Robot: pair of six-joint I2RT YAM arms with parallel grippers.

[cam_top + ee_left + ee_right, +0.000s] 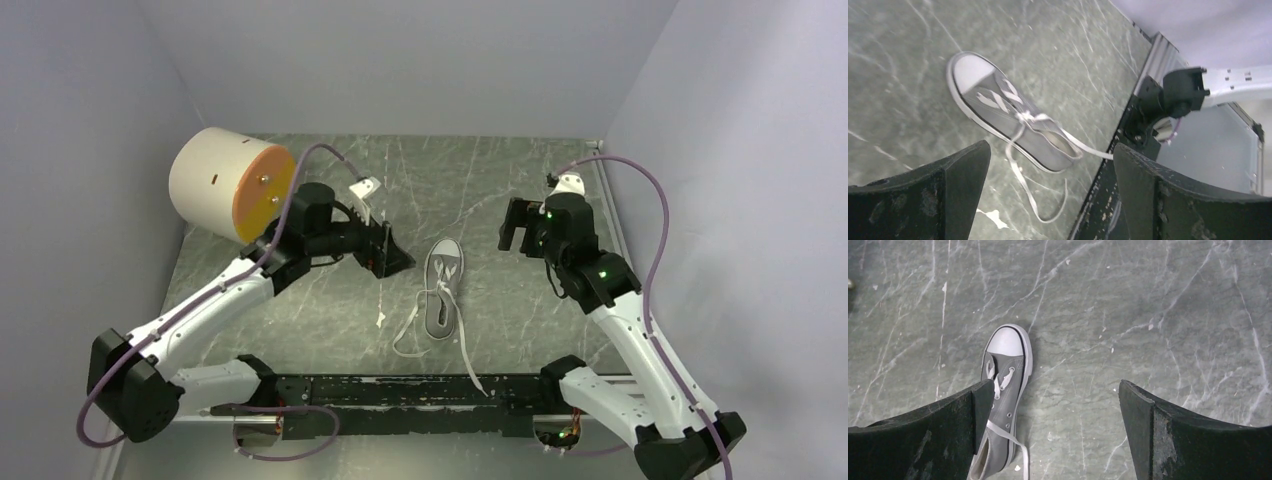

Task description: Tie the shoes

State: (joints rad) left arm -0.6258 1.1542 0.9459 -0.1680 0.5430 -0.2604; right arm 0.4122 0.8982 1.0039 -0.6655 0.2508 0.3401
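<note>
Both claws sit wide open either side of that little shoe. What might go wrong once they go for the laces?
The laces lie slack and flat on the table, so the left claw or right claw may close on nothing. One lace end reaches the black rail at the near edge and might snag. Nothing holds the sneaker down; a tug would probably drag it.

The small grey sneaker (443,290), white-capped, stood upright at the middle of the desk (520,180), toe toward its far edge, long white laces (468,352) untied and trailing toward its near edge.
</note>
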